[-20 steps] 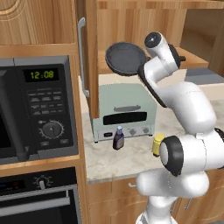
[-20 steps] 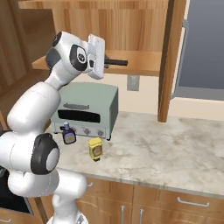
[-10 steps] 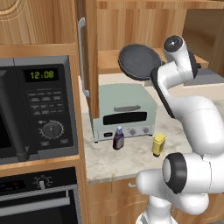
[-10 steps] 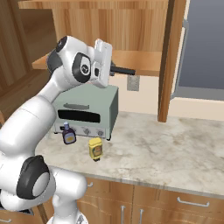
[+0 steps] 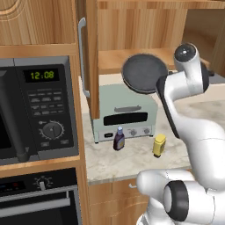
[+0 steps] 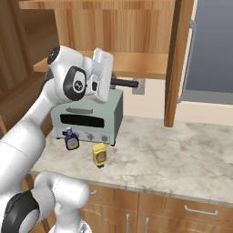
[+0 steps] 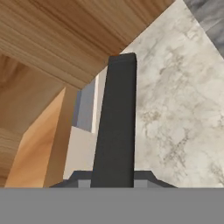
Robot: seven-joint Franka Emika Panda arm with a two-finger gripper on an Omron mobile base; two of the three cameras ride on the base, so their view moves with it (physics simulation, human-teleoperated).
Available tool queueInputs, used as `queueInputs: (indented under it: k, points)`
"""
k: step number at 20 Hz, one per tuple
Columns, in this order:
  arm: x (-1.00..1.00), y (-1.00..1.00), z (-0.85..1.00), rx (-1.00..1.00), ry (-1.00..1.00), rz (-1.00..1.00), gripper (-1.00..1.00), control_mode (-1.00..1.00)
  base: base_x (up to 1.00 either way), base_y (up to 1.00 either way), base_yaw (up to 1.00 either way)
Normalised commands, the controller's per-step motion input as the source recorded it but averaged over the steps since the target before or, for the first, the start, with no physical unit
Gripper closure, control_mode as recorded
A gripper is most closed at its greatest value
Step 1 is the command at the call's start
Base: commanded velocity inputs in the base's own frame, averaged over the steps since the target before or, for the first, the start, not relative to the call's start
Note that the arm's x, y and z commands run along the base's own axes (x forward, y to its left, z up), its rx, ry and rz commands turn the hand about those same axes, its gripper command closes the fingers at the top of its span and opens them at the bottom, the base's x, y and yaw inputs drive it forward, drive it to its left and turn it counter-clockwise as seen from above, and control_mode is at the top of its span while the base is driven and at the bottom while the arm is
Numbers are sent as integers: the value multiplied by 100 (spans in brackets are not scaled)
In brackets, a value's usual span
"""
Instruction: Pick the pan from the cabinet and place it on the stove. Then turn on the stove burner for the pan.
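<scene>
Nearest, a yellow jar [image 5: 159, 145] and a dark bottle [image 5: 118, 139] stand on the marble tabletop [image 6: 182, 154]. Behind them sits the toaster oven [image 5: 125, 114]. Above it, the pincer [image 6: 112, 83] clamps the handle of the pan [image 5: 144, 73] (tipped on edge), just outside the cabinet [image 5: 145, 26]. Stove placement and burner remain undone.
</scene>
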Motion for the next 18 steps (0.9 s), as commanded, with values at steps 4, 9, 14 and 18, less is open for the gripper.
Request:
queueInputs:
  k: [4,9,14,18]
  points:
    - [-63,0,-29,0,-1,0,100,-100,0,0,0]
    - [-50,13,-41,0,-2,0,100,-100,0,0,0]
    - [-49,12,-45,0,-1,0,100,-100,0,0,0]
    - [-39,0,-35,0,0,0,100,-100,0,0,0]
